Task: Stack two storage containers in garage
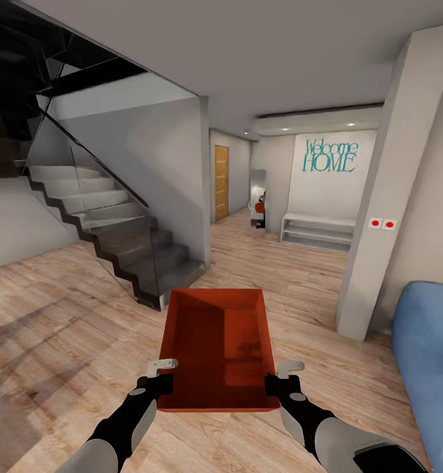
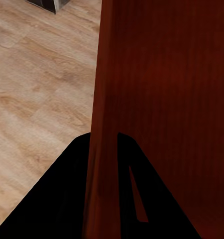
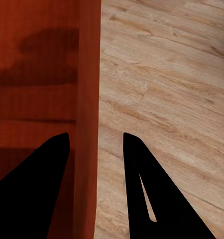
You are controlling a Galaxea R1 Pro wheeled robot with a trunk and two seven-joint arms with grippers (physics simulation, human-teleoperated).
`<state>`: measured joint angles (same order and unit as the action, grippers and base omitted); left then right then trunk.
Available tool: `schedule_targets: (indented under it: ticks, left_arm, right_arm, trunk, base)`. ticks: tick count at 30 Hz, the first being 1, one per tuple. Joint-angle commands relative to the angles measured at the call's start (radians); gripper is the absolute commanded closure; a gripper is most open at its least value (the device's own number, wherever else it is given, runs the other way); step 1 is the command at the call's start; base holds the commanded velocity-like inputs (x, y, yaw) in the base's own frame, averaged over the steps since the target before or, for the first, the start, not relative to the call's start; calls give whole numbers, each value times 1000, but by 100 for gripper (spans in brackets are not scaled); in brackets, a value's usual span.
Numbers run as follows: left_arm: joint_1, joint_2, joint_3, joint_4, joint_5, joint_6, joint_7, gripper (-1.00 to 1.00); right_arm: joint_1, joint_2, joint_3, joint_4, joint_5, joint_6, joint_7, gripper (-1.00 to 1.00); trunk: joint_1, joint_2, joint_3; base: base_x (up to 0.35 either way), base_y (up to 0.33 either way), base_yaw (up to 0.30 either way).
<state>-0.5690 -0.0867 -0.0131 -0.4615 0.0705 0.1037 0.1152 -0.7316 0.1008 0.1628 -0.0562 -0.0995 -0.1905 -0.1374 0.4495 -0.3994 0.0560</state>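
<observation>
The light wood plank floor [image 1: 63, 315] spans the lower frame, with the staircase [image 1: 109, 223] at upper left and the blue sofa [image 1: 426, 355] at lower right. The storage container [image 1: 218, 348] sits at lower centre, raised between my arms. My left gripper [image 1: 157, 376] clamps its left wall; my right gripper [image 1: 281, 378] clamps its right wall.
</observation>
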Motion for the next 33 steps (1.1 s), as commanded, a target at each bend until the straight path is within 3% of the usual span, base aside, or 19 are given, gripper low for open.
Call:
schedule_targets:
  ticks: [1,27,33]
  left_arm:
    - [0,-1,18,-2,29,6,8,100]
    - [0,-1,21,5,27,7,8,100]
    - [0,-1,21,6,28,7,8,100]
  right_arm:
    - [0,5,-28,-2,1,-1,-1,100]
    - [0,5,-29,-2,1,-1,-5,100]
    - [0,5,-29,-2,1,-1,-3,100]
  trunk:
    - [0,-1,0]
    - [0,-1,0]
    - [0,-1,0]
  base:
    - [91,0,-11]
    - [291,0,-2]
    - [308,0,-197]
